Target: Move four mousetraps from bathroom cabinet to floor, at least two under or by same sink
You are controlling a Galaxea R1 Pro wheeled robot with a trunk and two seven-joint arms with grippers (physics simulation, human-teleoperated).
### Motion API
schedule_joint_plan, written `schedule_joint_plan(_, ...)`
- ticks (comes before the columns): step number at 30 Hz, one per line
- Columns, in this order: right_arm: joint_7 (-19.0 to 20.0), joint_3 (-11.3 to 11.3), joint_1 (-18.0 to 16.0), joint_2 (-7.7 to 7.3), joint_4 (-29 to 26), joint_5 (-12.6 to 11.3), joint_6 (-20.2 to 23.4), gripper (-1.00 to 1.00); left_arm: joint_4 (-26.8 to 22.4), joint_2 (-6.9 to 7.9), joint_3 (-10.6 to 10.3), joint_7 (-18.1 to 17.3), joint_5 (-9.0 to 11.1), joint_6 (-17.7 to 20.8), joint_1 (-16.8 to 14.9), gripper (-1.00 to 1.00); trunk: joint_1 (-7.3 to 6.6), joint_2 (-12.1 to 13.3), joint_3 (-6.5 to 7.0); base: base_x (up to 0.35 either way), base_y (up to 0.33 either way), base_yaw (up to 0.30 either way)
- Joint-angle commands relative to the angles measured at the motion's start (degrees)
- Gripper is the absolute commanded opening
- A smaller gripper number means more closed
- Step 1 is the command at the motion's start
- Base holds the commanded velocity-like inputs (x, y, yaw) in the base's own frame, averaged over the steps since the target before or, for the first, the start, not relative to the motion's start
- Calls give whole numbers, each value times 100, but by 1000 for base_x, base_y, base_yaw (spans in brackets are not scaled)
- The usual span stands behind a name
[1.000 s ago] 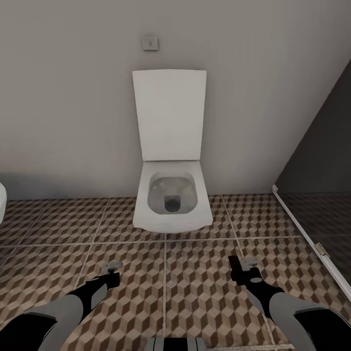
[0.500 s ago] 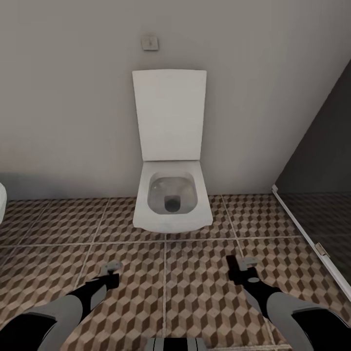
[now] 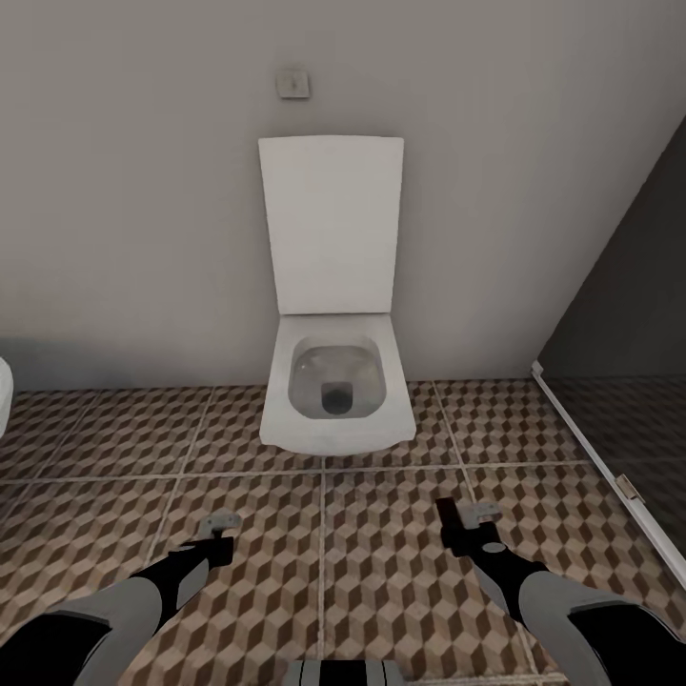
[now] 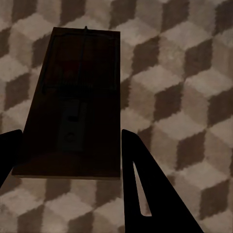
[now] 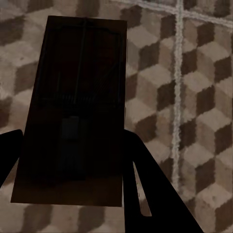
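In the left wrist view a dark-brown mousetrap [image 4: 73, 102] sits flat between the black fingers of my left gripper [image 4: 70, 141], which is shut on it just above the cube-patterned bathroom floor [image 4: 184, 97]. In the right wrist view a second mousetrap [image 5: 77, 97] is held the same way in my right gripper [image 5: 72, 141]. In the head view my left gripper [image 3: 220, 530] and right gripper [image 3: 465, 522] hang low over the bathroom floor [image 3: 381, 572], in front of the toilet. The cabinet and the sink are out of view.
A white wall-hung toilet [image 3: 335, 400] with its lid up stands straight ahead against the grey wall. A dark glass partition [image 3: 629, 343] with a white bottom rail closes off the right side. The rounded white edge of some fixture [image 3: 4, 395] shows at the far left.
My right gripper has drifted slightly to the left and my left gripper a touch nearer to me. The camera and the toilet have not moved.
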Motion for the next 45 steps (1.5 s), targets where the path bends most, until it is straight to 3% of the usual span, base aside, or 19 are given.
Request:
schedule_joint_plan(1,6,22,-5,1,14,23,-27,-100,-7,2,-49,13,37,15,1,-100,-1,-2,-4,0,0,0)
schedule_joint_plan(21,82,-33,-5,4,14,21,-43,-100,4,1,-49,-17,34,-186,2,-100,-1,-2,-4,0,0,0)
schedule_joint_plan(30,97,-36,-8,0,14,-270,-27,-100,2,1,-49,-17,35,-203,2,-100,-1,-2,-4,0,0,0)
schedule_joint_plan(45,100,-37,-9,0,14,-320,-17,-100,3,-1,-57,-17,26,-204,2,-100,-1,-2,-4,0,0,0)
